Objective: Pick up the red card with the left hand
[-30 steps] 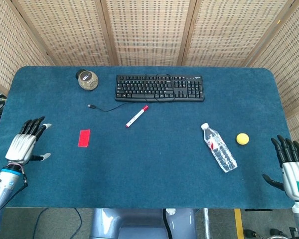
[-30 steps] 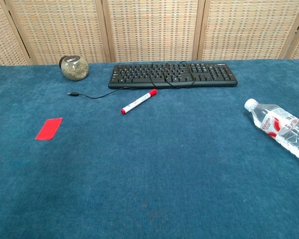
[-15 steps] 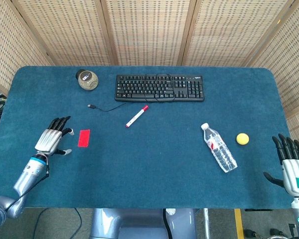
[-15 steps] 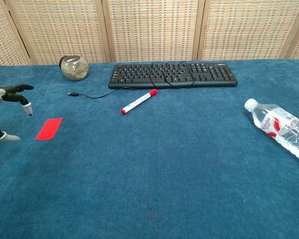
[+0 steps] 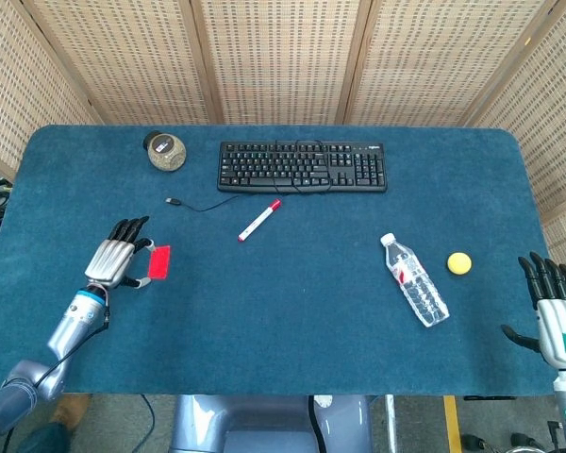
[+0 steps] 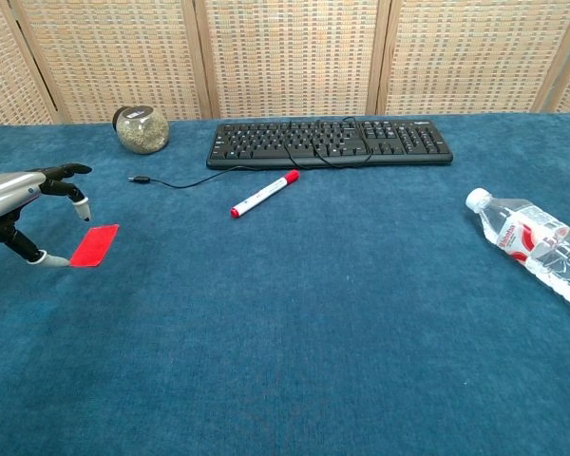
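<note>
Flat red card (image 5: 158, 262) lies beside spread left hand (image 5: 116, 260).

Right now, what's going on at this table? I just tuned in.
The left hand sits beside the red card on the blue table, fingers apart, one fingertip near the card's edge; the card lies flat, not yet lifted. The right hand rests open at the table's far right edge, holding nothing. A keyboard, a red marker, a water bottle, a yellow ball and a jar lie untouched.
</note>
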`<state>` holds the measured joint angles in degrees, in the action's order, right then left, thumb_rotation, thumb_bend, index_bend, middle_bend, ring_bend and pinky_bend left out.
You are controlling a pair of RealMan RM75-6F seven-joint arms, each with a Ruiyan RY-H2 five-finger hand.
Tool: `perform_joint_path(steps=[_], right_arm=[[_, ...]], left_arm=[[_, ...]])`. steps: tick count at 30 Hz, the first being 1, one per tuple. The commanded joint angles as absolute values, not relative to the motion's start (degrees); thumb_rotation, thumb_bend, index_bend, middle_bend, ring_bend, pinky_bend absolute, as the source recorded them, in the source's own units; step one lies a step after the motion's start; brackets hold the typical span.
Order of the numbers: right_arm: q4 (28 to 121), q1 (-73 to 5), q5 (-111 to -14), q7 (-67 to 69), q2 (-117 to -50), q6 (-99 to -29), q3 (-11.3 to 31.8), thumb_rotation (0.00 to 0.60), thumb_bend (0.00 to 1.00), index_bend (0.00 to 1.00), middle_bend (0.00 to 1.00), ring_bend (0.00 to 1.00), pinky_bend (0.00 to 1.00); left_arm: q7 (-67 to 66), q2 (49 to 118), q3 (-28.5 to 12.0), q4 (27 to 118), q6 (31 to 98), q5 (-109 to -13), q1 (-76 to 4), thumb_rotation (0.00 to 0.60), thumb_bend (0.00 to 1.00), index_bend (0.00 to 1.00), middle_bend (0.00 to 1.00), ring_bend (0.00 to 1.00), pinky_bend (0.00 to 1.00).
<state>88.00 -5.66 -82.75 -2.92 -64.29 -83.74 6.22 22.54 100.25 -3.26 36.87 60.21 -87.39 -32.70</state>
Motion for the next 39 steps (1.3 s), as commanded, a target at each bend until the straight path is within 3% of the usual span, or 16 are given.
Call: perform_joint_path(steps=[1, 31, 39], right_arm=[[87.9, -5.7, -82.7, -2.9, -64.3, -83.6, 6.2, 0.6, 0.0, 0.0, 0.0, 0.0, 0.0], [87.6, -5.9, -81.9, -1.5, -64.0, -82.9, 6.3, 0.6, 0.0, 0.0, 0.0, 0.0, 0.0], [87.8, -5.7, -82.1, -1.3, -63.8, -83.2, 6.2, 0.6, 0.0, 0.0, 0.0, 0.0, 0.0]], left_arm=[[22.4, 100.4, -3.1, 36.5, 60.0, -87.3, -32.9, 0.6, 0.0, 0.4, 0.0, 0.0, 0.0], [23.1, 103.7, -4.0, 31.6, 57.2, -85.4, -36.3, 0.6, 0.01, 0.4, 0.0, 0.0, 0.0], [22.7, 100.2, -5.6, 35.4, 61.3, -85.0, -36.5, 0.6, 0.01, 0.4, 0.0, 0.0, 0.0]])
